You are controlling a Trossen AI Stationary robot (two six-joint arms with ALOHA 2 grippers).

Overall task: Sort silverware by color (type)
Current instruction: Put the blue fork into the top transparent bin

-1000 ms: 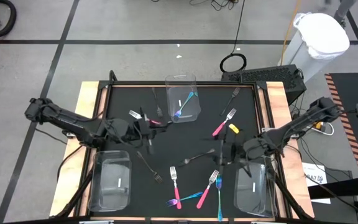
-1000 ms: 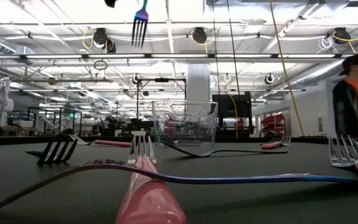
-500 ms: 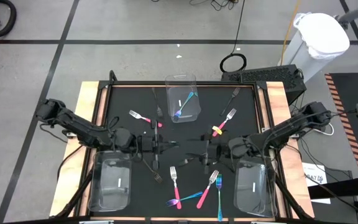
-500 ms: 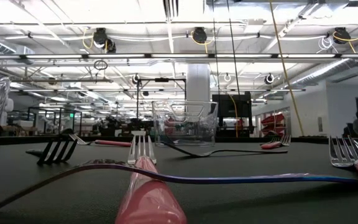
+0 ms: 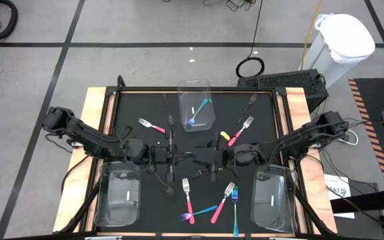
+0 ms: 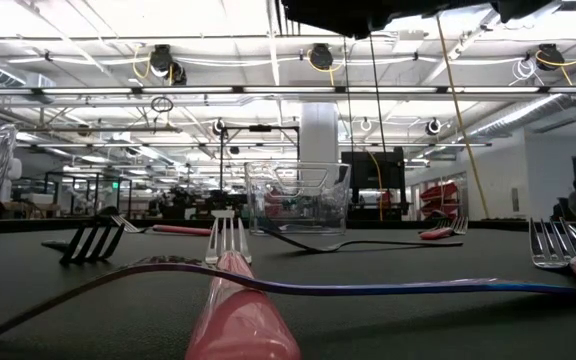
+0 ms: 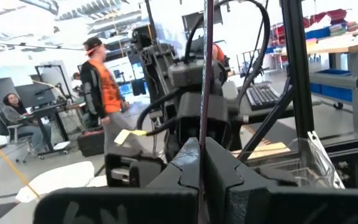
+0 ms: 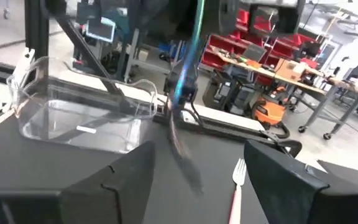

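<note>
A: High view, item one: the left end effector [image 5: 167, 156] at mid-worktop [image 5: 259, 100], clenched on a thin fork [image 7: 202, 81] standing upright between its fingers.

B: Item two: right end effector [image 5: 213, 159] facing it, just beside, fingers spread, grasping nothing.

A: Loose stock: pink fork [image 5: 188, 197] and teal fork [image 5: 235, 208] near edge; one blue-handled piece in the far clear bin [image 5: 209, 85].

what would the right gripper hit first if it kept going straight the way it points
Most likely the teal fork clamped in the shut left gripper, which faces the open right gripper mid-table; how much gap is left is hard to judge.
</note>
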